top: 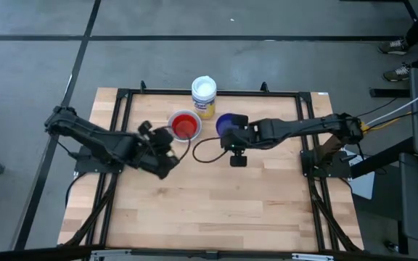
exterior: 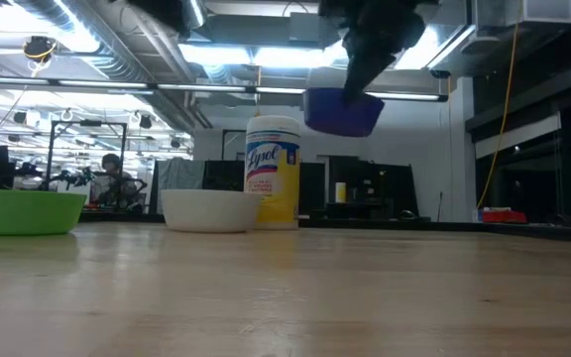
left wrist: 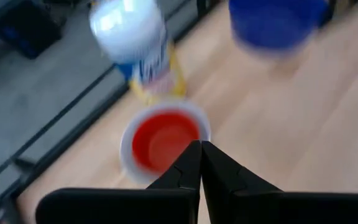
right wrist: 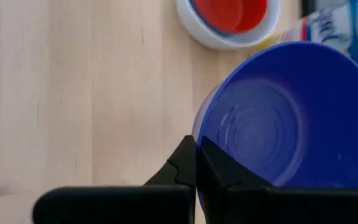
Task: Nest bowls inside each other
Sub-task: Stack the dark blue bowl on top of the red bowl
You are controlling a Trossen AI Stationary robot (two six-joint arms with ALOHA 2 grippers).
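Observation:
A red bowl (top: 185, 125) sits nested in the white bowl (top: 171, 120), which stands on the table's far middle. My left gripper (top: 171, 140) is shut with nothing in it, just on the near left of that pair; its tips (left wrist: 201, 149) point at them. My right gripper (top: 228, 135) is shut on the dark blue bowl (top: 226, 122), held in the air (exterior: 343, 111) to the right of the white bowl (exterior: 209, 209). A green bowl (exterior: 23, 211) stands on the table at the low view's left; the high view does not show it. My right gripper pinches the blue bowl's rim (right wrist: 199, 147) on the side nearest the wrist, one finger outside the wall and one inside. The fingers slant down from the table's right side. The bowl hangs tilted below them, lifted clear of the table.
A white-lidded cylindrical tub (top: 204, 95) with a yellow label stands at the far edge, between the white bowl and the blue bowl. A black cable (top: 200, 149) loops in the air by my right gripper. The near half of the wooden table (top: 216, 210) is bare.

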